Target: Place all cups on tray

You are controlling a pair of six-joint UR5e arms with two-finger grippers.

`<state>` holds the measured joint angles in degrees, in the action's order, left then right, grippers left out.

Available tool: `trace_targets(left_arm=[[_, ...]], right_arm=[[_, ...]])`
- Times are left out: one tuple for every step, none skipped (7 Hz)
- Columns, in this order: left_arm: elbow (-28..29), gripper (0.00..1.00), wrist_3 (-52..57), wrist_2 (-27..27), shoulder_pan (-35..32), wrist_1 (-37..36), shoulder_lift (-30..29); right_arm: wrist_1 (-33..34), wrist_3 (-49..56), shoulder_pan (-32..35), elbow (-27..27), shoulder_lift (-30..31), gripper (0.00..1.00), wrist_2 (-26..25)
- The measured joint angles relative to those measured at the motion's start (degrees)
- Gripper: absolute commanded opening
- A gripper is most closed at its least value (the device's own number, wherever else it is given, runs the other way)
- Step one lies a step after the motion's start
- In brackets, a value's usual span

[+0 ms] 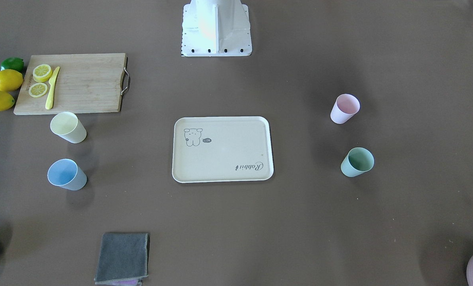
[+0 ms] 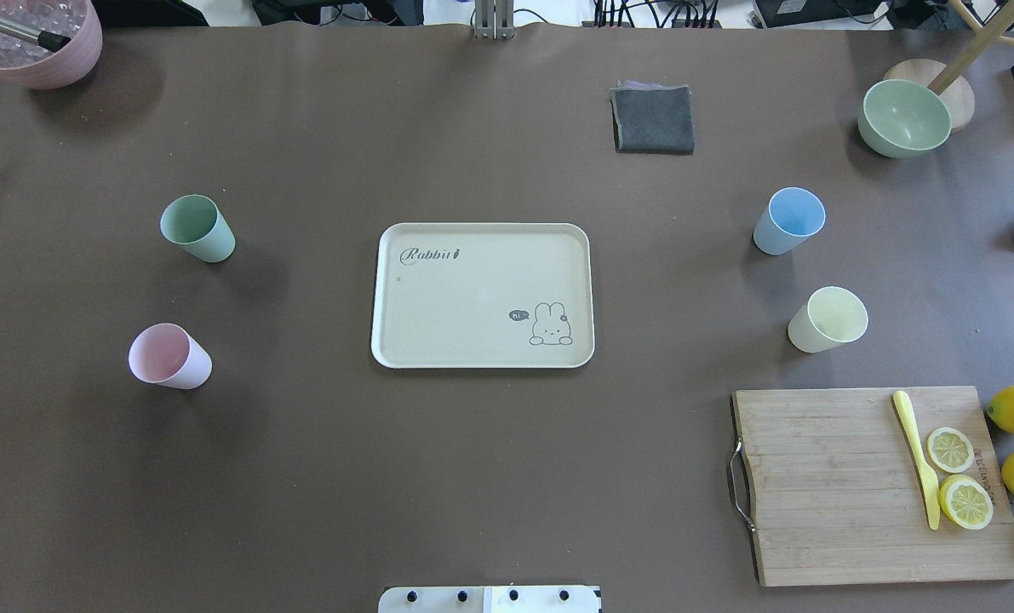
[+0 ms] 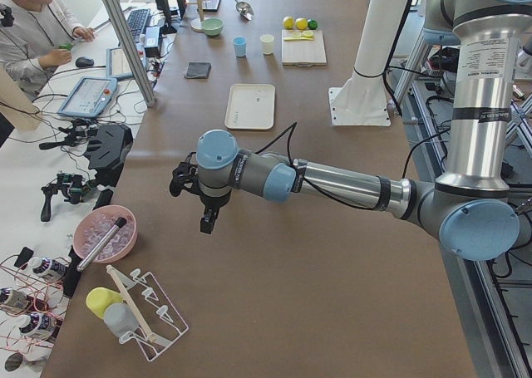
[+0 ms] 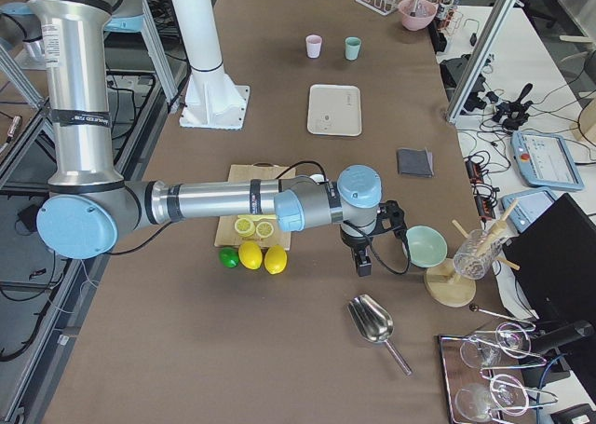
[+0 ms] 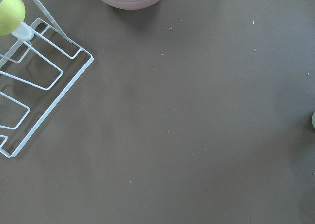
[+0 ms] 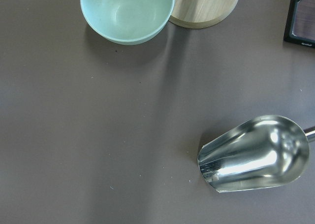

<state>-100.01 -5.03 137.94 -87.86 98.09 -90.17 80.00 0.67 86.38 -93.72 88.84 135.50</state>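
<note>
Left claw point(image 3: 208, 222) hangs over the left end of the tabletop point(image 2: 472, 477). The right claw point(image 4: 363, 264) hangs over the right end. Each shows only in a side view, so it cannot be told whether either is released or clenched.

None of the four cups is on the tray yet. All stand upright, mouths up. The cream tray point(image 2: 472, 289) lies at the middle, its long axis running left to right, with nothing on it. The mint green cup point(image 2: 197, 228) and pink cup point(image 2: 169, 356) stand well apart from the tray on its left. The light blue cup point(image 2: 788, 220) and pale yellow cup point(image 2: 827, 319) stand well apart on its right.

By my reading, the left arm is nearer the mint and pink pair and the right arm nearer the blue and yellow pair. From either claw, its cups lie inward, toward the tray.

Further out on the right are a wooden cutting board point(image 2: 822, 485), a pale green bowl point(image 2: 904, 117) and a steel scoop point(image 6: 256, 155). A grey cloth point(image 2: 653, 119) lies at the far side, and a mauve pot point(image 2: 34, 42) sits in the far left corner.
</note>
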Motion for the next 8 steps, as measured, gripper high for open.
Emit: trace_targets(left_arm=[[0.0, 0.98, -0.09, 0.02, 0.17, -0.06, 0.78], [-0.14, 0.98, -0.67, 0.04, 0.62, 0.0, 1.09], [-0.82, 0.98, -3.62, -0.11, 1.84, 1.0, 1.15], [-1.71, 0.98, -9.76, -0.48, 4.03, 3.77, 1.17], [-2.58, 0.98, -17.24, -1.17, 7.17, 7.07, 1.24], [-3.74, 0.98, -22.87, -2.89, 10.42, 8.71, 1.28], [-4.77, 0.98, -26.67, -5.06, 13.44, 9.27, 1.19], [-5.21, 0.98, -29.54, -6.18, 15.77, 9.42, 0.89]], right_arm=[[-2.3, -0.11, -0.45, 0.04, 0.74, 1.0, 1.65], [-4.43, -0.96, -1.43, -0.03, 1.56, 1.0, 3.91], [-6.57, -3.84, -3.21, -0.29, 2.23, 1.0, 5.75], [-9.43, -8.56, -6.04, -0.52, 2.51, 0.99, 6.55], [-12.73, -14.28, -9.74, -0.69, 2.42, 0.98, 6.42], [-14.95, -18.51, -13.39, -1.26, 2.16, 0.95, 5.51], [-15.99, -22.19, -17.13, -2.67, 2.01, 0.92, 4.18], [-16.4, -26.53, -21.2, -4.54, 1.92, 0.9, 2.33]])
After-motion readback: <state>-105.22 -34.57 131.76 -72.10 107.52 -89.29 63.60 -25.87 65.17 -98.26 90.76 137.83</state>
